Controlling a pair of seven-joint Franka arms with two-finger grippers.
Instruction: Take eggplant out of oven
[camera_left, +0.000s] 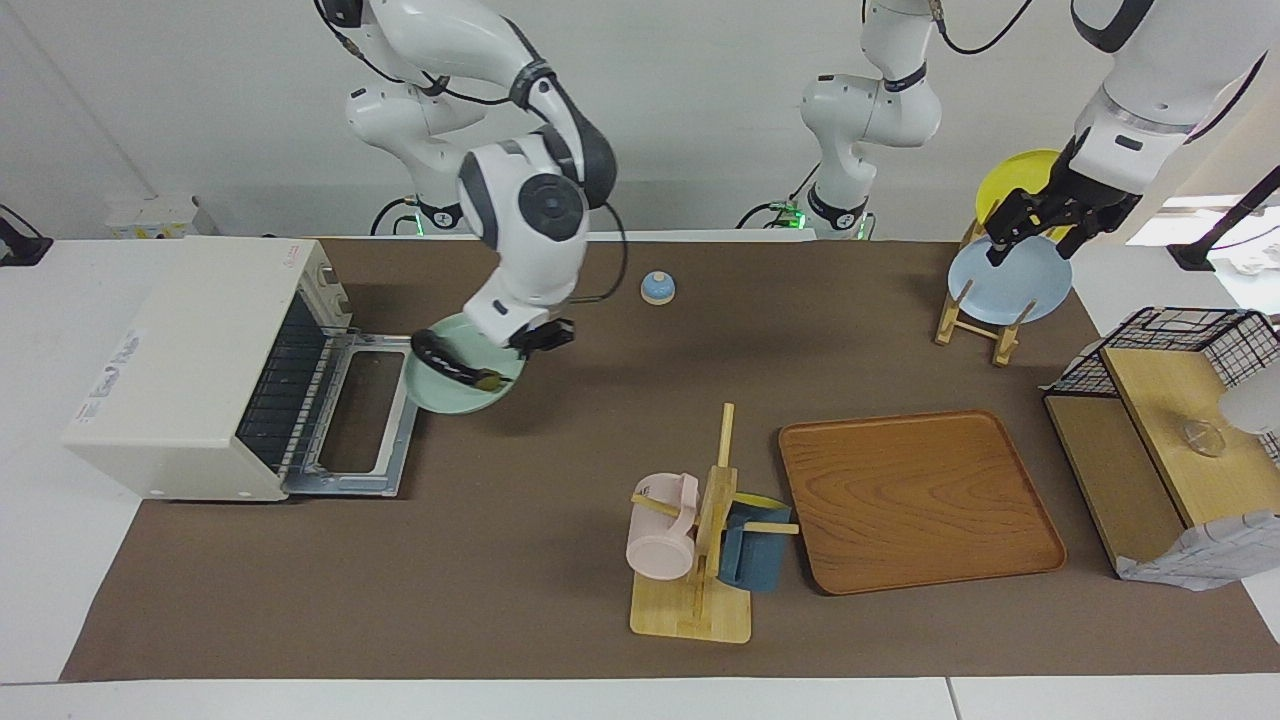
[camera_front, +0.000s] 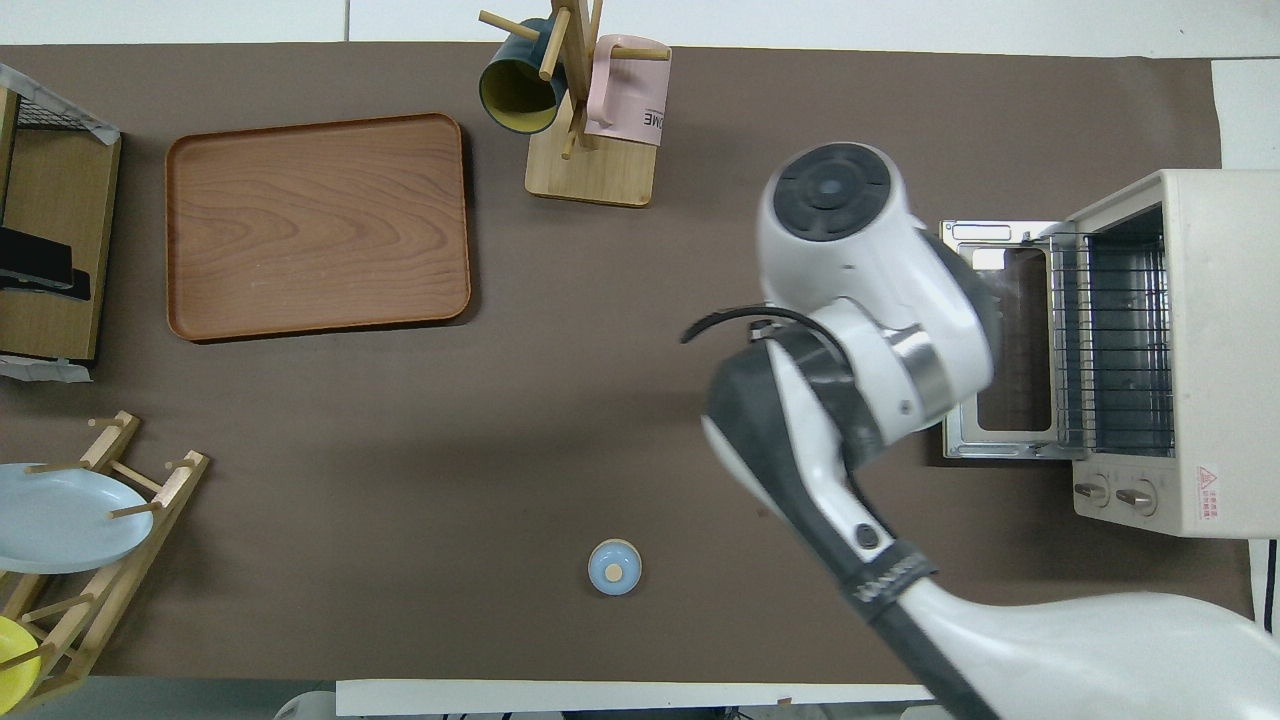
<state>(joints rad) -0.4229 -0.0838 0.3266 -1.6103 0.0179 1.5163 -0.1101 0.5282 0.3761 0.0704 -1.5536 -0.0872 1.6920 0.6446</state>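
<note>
The cream-white oven (camera_left: 190, 350) stands at the right arm's end of the table, its glass door (camera_left: 350, 420) folded down open and its wire rack (camera_left: 285, 385) bare. It also shows in the overhead view (camera_front: 1210, 340). The dark purple eggplant (camera_left: 445, 362) lies on a round mint-green plate (camera_left: 440, 397). My right gripper (camera_left: 535, 345) is shut on that plate's rim and holds it well above the table, right in front of the open door. In the overhead view the arm hides plate and eggplant. My left gripper (camera_left: 1040, 240) waits open high up by the wooden shelf.
A mug tree (camera_left: 700, 530) with a pink and a blue mug, and a wooden tray (camera_left: 920, 500), lie at mid-table. A small blue bell (camera_left: 657, 288) sits near the robots. A rack holds a pale blue plate (camera_left: 1010, 285) and a yellow one (camera_left: 1020, 180). A wooden shelf (camera_left: 1160, 440) stands at the left arm's end.
</note>
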